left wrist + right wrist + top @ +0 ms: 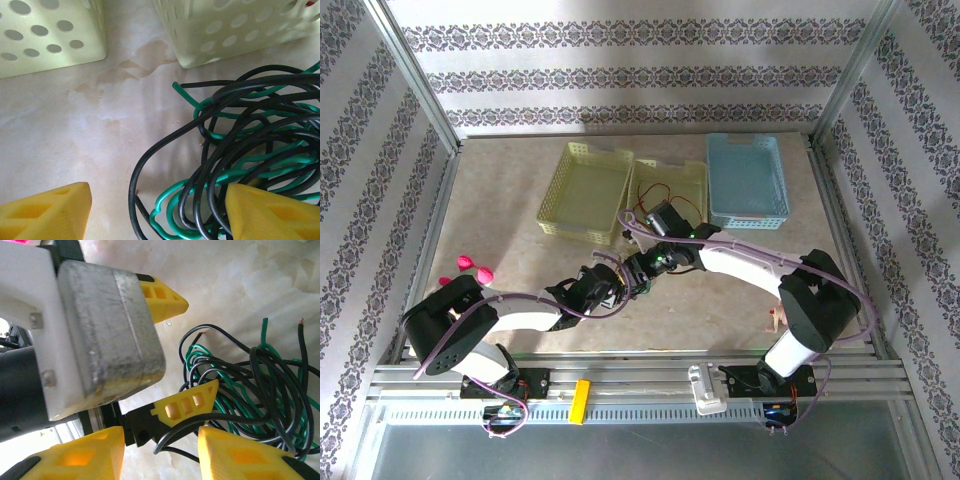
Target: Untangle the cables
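A thin glossy black wire [165,145] and a thin, kinked green wire [235,172] lie knotted together in one loose heap on the marbled beige tabletop [75,130], just in front of two pale yellow perforated plastic baskets [45,35]. The black wire runs in smooth, overlapping loops. The green wire shows tight wavy bends and threads under and over the black loops in many places. In the right wrist view several cut ends stick out of the heap, one green and two black with bare copper tips.

The left gripper [159,205] hangs low over the near edge of the heap with its yellow fingers [50,210] spread wide apart. The right-hand finger sits over the tangle and the other over bare table.

The right gripper [161,440] faces it from the other side, fingers also apart, with a black strand crossing the gap between them.

From above, a thin red wire [660,194] lies separately inside the middle yellow basket, beside a light blue plastic basket [748,180]. Both arms meet at the table's centre, near that basket's front wall.
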Action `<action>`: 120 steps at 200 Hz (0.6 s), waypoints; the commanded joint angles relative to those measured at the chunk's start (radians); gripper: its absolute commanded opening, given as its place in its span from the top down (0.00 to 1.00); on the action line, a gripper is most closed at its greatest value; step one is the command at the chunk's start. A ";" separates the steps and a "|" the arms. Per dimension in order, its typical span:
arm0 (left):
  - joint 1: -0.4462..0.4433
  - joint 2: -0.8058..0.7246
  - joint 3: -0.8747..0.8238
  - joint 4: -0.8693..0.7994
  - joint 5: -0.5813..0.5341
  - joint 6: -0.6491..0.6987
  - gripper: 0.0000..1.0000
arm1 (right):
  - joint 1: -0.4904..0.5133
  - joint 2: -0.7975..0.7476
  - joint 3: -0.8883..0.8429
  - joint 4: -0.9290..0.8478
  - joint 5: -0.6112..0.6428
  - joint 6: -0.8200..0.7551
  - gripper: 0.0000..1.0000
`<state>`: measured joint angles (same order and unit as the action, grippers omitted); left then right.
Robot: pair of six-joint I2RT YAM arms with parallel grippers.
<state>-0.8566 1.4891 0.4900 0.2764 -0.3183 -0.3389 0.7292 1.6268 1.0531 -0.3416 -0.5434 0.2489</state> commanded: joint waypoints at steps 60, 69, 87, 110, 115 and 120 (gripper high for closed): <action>-0.020 -0.016 -0.008 -0.042 0.023 0.029 0.28 | 0.001 0.064 0.056 -0.018 -0.020 -0.034 0.59; -0.020 -0.016 -0.009 -0.040 0.021 0.028 0.28 | 0.001 0.065 0.056 -0.017 -0.013 -0.034 0.64; -0.021 -0.018 -0.012 -0.039 0.017 0.025 0.28 | -0.002 0.061 0.049 -0.012 0.012 -0.028 0.84; -0.021 -0.016 -0.019 -0.033 0.006 0.017 0.28 | -0.016 0.024 0.013 0.020 0.065 -0.002 0.97; -0.021 -0.016 -0.020 -0.033 0.004 0.017 0.28 | -0.022 0.009 0.001 0.032 0.079 0.007 0.98; -0.021 -0.014 -0.021 -0.031 0.004 0.015 0.28 | -0.027 -0.007 -0.009 0.043 0.092 0.016 0.99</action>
<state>-0.8570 1.4872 0.4900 0.2764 -0.3115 -0.3256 0.7254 1.6779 1.0790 -0.3431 -0.5194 0.2424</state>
